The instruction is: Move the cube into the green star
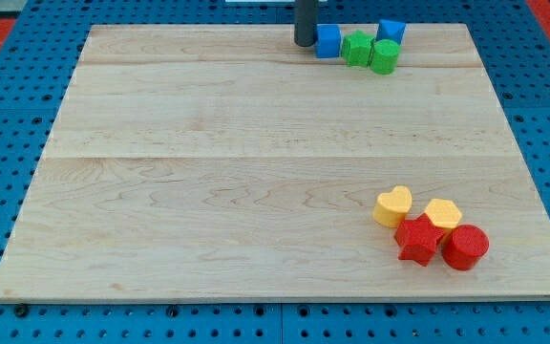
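Note:
A blue cube [328, 41] sits near the view's top edge of the wooden board [208, 172], touching the green star [356, 48] on its right. My tip [305, 43] stands right against the cube's left side. A green cylinder [385, 56] touches the star's right side. A second blue block [391, 31] lies just above the cylinder.
At the view's lower right a cluster lies together: a yellow heart [392, 205], a yellow hexagon-like block [442, 214], a red star [417, 239] and a red cylinder [465, 247]. A blue pegboard [8, 115] surrounds the board.

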